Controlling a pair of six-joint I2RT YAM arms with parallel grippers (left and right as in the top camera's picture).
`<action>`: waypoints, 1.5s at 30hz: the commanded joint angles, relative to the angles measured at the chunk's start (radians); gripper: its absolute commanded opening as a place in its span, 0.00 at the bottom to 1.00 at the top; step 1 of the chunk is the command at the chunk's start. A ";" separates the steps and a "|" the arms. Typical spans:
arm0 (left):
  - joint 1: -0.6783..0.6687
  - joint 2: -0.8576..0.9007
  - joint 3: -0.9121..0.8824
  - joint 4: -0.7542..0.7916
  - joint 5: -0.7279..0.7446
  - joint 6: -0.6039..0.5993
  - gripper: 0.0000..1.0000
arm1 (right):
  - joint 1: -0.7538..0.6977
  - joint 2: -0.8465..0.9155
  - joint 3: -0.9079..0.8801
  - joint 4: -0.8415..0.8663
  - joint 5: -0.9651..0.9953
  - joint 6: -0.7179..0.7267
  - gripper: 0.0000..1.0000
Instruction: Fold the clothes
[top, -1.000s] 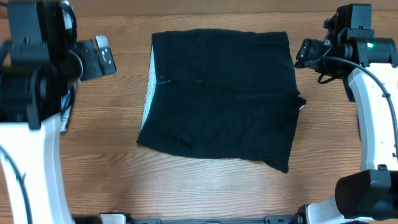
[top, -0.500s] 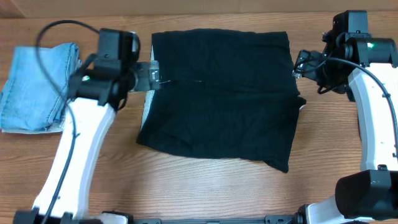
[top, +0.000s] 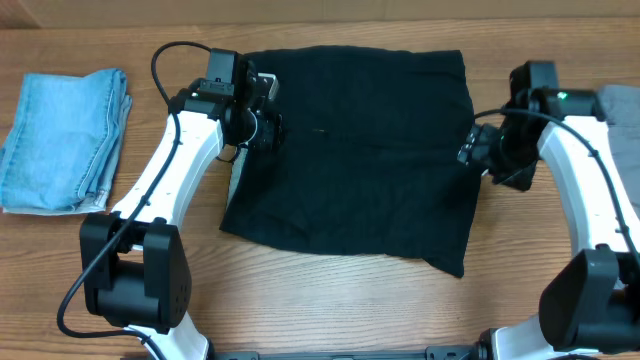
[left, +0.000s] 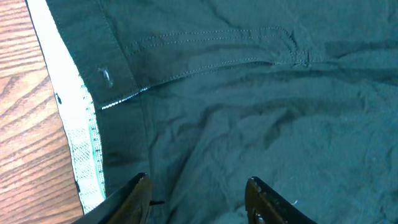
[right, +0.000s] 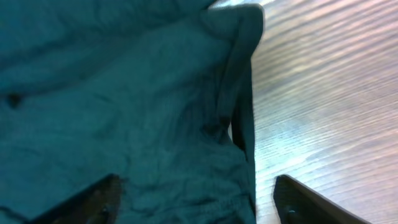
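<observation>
**Overhead view.** The black shorts (top: 350, 150) lie spread flat at the middle of the worktop (top: 330, 310), waist to the left and legs to the right; a folded light-blue denim garment (top: 65, 135) rests well apart at the far left; a grey garment (top: 622, 105) shows at the right edge; the left pincer (top: 262, 120) is over the waist end, the right pincer (top: 472, 152) at the right-hand hem.

**Left wrist view.** The left pincer (left: 198, 199) has its fingers (left: 134, 194) apart, with flat black cloth between them and nothing visibly clamped; the pale waist lining (left: 78, 146) runs along the left margin of the shorts (left: 261, 112), just beside bare worktop (left: 25, 124); stitched seams cross the waistband.

**Right wrist view.** The right pincer (right: 196, 199) stands wide apart, one finger over the shorts (right: 112, 106) and the other over the worktop (right: 323, 93); between them the hem (right: 239, 93) is rumpled and partly turned over.

**Handling (a judgement).** The cloth looks thin, light and limp; it should drape and sag from any hold, and is not fragile; on smooth wood it may slide rather than gather. The waistband, doubled and stitched, offers the firmest purchase on the left; the raised, turned-over hem offers a ready ridge on the right. Both holds probably need lifting together, or the middle will bunch.
</observation>
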 joint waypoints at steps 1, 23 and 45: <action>0.000 -0.011 -0.001 -0.001 -0.014 0.037 0.54 | -0.002 -0.002 -0.102 0.099 -0.027 0.016 0.62; -0.002 0.104 -0.048 0.056 -0.066 0.024 0.20 | -0.002 0.016 -0.435 0.607 0.108 -0.073 0.15; -0.006 0.118 0.108 -0.056 -0.152 -0.016 0.04 | -0.001 -0.064 -0.209 0.358 0.124 -0.043 0.04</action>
